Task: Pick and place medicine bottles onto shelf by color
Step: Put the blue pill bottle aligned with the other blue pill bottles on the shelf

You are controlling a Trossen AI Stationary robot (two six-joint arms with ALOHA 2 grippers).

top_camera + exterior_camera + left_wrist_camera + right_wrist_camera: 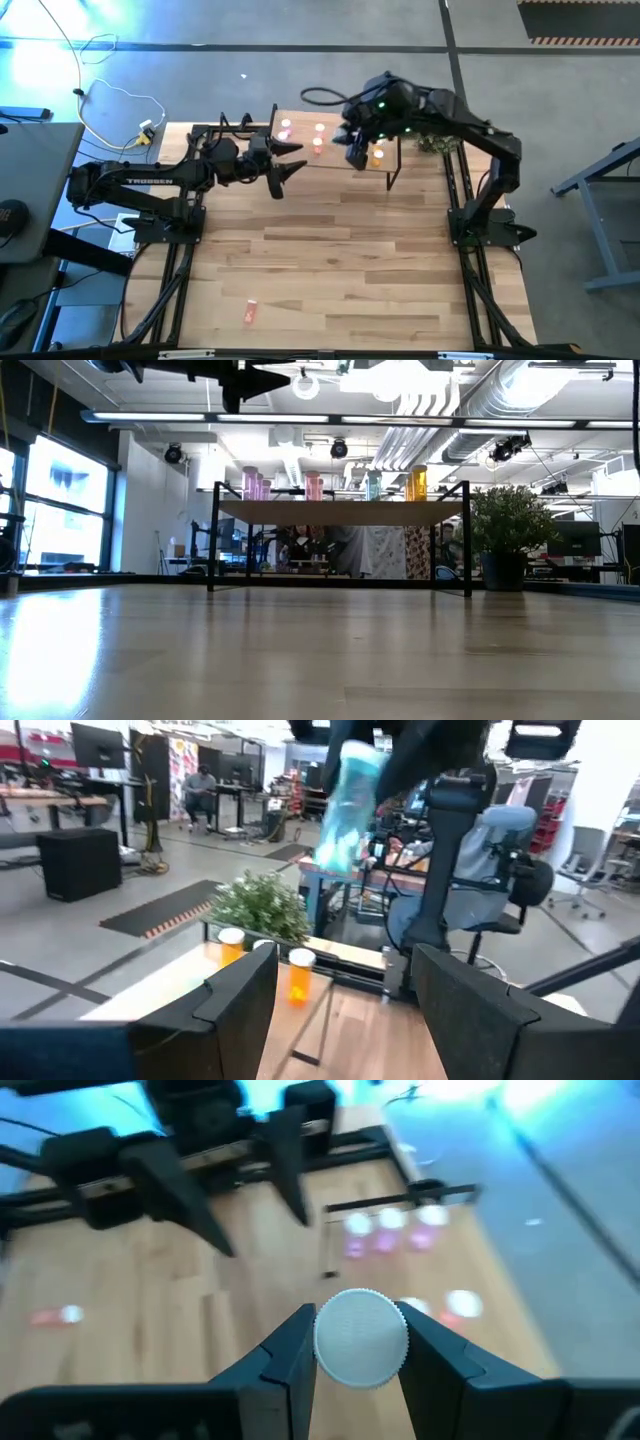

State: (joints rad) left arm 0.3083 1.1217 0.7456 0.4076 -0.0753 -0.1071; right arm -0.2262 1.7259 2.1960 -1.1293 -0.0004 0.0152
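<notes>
The shelf (340,512) stands on black legs at the table's far middle. Pink (252,483), salmon (313,486), pale green (373,485) and orange (417,482) medicine bottles stand upright on it. My right gripper (355,150) hangs above the shelf's right part, shut on a pale green bottle (345,805). My left gripper (292,160) is level at the shelf's left part and open, with nothing between its fingers (240,995). One reddish bottle lies on the tabletop near the front edge. My right gripper pinches the pale green bottle between its two fingers at the white-capped end (360,1337), one finger on each side. The fingers slant down from the table's right. The cap faces back toward the wrist. The bottle (345,805) hangs tilted below the fingers, clear of the shelf.
A small potted plant (510,520) stands just right of the shelf. Two orange bottles (300,975) stand at the shelf's right end, under my right gripper. The wide wooden tabletop (340,260) stretches between the shelf and the near edge.
</notes>
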